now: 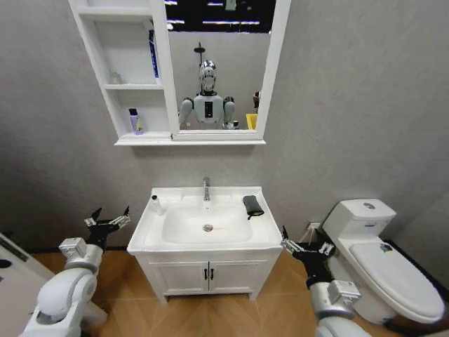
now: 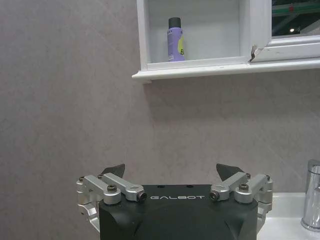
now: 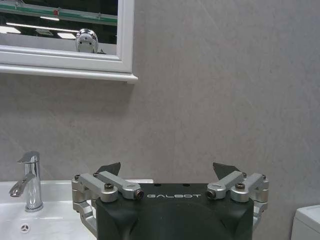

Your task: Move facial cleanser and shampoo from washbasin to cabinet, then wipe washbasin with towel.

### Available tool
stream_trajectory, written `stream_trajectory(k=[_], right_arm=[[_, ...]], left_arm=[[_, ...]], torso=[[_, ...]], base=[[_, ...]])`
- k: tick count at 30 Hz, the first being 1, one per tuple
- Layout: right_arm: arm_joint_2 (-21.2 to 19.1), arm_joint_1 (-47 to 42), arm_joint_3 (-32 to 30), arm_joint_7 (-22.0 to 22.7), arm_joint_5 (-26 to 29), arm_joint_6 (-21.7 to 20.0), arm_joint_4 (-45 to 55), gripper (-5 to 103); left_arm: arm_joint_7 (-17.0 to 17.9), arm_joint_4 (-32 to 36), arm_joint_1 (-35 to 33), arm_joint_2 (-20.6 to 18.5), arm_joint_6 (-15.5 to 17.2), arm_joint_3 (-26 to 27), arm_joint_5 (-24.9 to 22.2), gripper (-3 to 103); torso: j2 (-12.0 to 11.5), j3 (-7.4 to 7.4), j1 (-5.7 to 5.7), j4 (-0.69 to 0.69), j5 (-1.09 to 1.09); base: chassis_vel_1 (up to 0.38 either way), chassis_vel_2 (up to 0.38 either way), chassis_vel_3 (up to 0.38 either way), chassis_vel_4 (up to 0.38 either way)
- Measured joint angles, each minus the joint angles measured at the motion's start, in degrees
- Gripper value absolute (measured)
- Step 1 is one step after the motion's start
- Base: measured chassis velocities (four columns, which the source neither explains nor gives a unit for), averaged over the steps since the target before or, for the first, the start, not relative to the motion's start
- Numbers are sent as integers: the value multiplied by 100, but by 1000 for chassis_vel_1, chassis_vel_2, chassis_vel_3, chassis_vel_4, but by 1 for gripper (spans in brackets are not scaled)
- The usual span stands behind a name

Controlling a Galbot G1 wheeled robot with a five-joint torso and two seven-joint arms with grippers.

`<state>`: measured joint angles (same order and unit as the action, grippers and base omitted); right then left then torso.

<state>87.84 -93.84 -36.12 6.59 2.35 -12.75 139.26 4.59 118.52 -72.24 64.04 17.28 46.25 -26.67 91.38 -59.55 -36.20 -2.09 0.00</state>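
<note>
Both arms are held forward, flanking the vanity. Left pincer (image 1: pixel 109 219) is sitting released, fingers spread, nothing in it, just off the washbasin's (image 1: pixel 158 242) left edge. Right pincer (image 1: pixel 306 246) is likewise released and empty, off the front right corner, beside the toilet (image 1: pixel 382 260).

Up and inward from the left pincer, a small white bottle (image 1: pixel 157 204) is standing on the back left of the basin surface; it looks like it is upright, cap on top, though that is hard to tell. Left arm is clearly the nearer one for it.

Up and inward from the right pincer, the dark folded towel (image 1: pixel 253 206) is resting on the back right of the surface, long axis roughly front to back. Right arm is nearer to it.

The tap (image 1: pixel 206 188) is standing between them at the rear.

Farther up, above the left pincer, the cabinet (image 1: pixel 133 86) is already holding a purple bottle with a black cap (image 1: pixel 135 121), upright on the bottom shelf. The mirror (image 1: pixel 217 63) is joining it on the right.

Judgement: one bottle is looking done, the white one is still waiting, and wiping is not yet begun.
</note>
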Motion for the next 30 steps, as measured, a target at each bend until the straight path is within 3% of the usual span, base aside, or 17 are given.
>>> stream_trajectory(k=[10, 30], right_arm=[[29, -17, -16, 6, -55, 172, -169, 100], [52, -148, -90, 42, -35, 248, -100, 100]], left_arm=[[146, -58, 184, 105, 84, -327, 70, 100], [165, 132, 47, 201, 196, -375, 95, 100]], torso=[[0, 0, 1, 0, 0], [1, 1, 3, -1, 0]], base=[[-36, 51, 42, -45], [0, 0, 0, 0]])
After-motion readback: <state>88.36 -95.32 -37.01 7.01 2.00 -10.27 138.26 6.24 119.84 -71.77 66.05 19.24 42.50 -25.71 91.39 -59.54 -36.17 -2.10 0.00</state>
